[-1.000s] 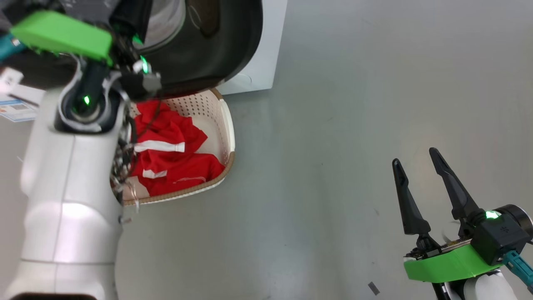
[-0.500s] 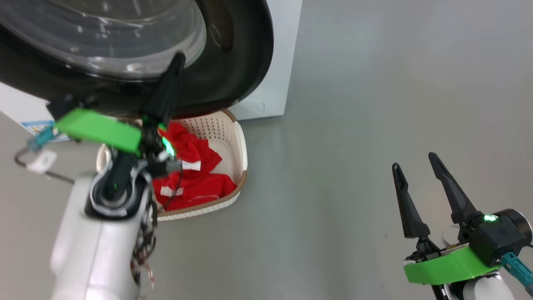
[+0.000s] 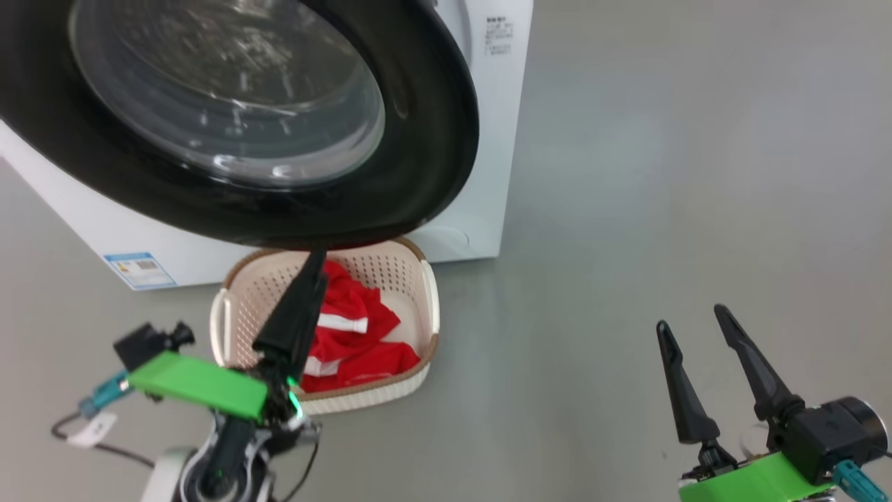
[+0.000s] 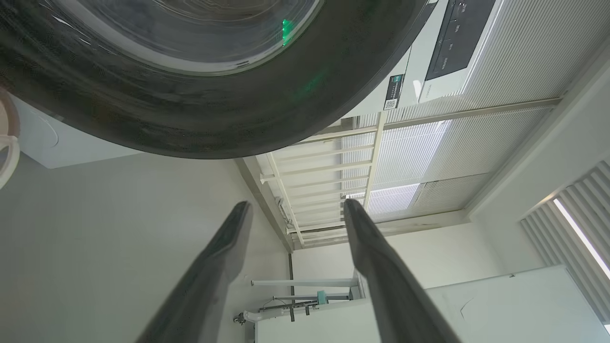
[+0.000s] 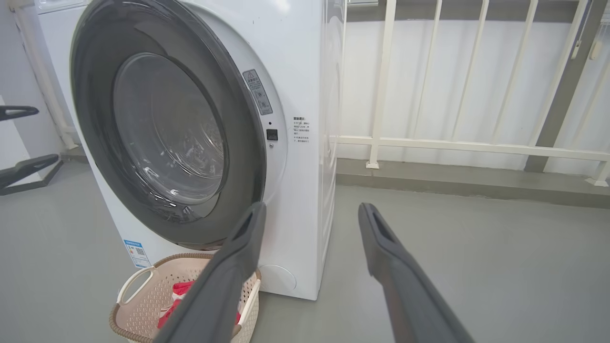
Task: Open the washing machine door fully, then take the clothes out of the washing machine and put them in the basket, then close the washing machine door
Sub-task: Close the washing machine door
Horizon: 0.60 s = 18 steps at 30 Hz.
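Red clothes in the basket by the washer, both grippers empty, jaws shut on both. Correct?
No: jaws stand open on the left gripper and right gripper, as both wrist views show. The clothes in the basket, grippers empty: that holds.

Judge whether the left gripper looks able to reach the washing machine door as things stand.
Probably yes: the left gripper is open and empty, pointing at the washing machine door close ahead, nothing between them.
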### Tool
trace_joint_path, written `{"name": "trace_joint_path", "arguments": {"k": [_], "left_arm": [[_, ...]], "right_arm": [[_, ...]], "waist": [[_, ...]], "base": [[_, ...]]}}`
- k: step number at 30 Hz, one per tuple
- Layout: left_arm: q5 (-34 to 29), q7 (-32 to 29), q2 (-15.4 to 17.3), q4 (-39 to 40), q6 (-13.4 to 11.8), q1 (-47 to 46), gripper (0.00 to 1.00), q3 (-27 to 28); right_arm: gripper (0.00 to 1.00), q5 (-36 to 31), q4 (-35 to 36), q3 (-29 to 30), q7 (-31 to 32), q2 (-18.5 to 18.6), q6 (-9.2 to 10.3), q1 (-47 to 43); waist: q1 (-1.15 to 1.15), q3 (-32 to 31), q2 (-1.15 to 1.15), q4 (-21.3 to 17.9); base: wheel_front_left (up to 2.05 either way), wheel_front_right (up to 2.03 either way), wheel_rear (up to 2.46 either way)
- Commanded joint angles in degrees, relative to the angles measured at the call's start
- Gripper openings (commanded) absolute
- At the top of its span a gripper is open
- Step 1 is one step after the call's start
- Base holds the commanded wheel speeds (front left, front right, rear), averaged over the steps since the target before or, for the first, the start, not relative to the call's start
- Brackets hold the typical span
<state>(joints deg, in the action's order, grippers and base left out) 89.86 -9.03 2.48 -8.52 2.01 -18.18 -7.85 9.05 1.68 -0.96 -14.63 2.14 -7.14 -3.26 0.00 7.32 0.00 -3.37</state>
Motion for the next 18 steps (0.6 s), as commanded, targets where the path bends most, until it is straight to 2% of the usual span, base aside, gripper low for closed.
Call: {"name": "trace_joint_path", "arguments": {"k": [1, 12, 18], "left_arm": [[-0.89, 0.70, 1.00, 2.48, 0.57, 1.18, 1.00, 1.12], [-16.13, 9.29, 4.97, 8.96, 1.42, 9.78, 1.00, -1.88], [-30.64, 19.23, 7.33, 11.29, -1.29, 13.23, 1.00, -2.75]], "right_arm": [[1.00, 0.39, 1.20, -1.42, -0.37, 0.74, -0.35, 0.10], [1.00, 0.50, 1.15, -1.02, -0.37, 0.74, -0.35, -2.59], [1.00, 0.49, 1.72, -0.39, -0.37, 0.74, -0.35, -3.34]], "waist": [[0.00, -2.62, 0.00, 1.40], [0.00, -7.02, 0.00, 2.58], [0.00, -7.52, 0.00, 2.30]], "base": [[0.00, 0.00, 0.00], [0.00, 0.00, 0.00], [0.00, 0.00, 0.00]]}}
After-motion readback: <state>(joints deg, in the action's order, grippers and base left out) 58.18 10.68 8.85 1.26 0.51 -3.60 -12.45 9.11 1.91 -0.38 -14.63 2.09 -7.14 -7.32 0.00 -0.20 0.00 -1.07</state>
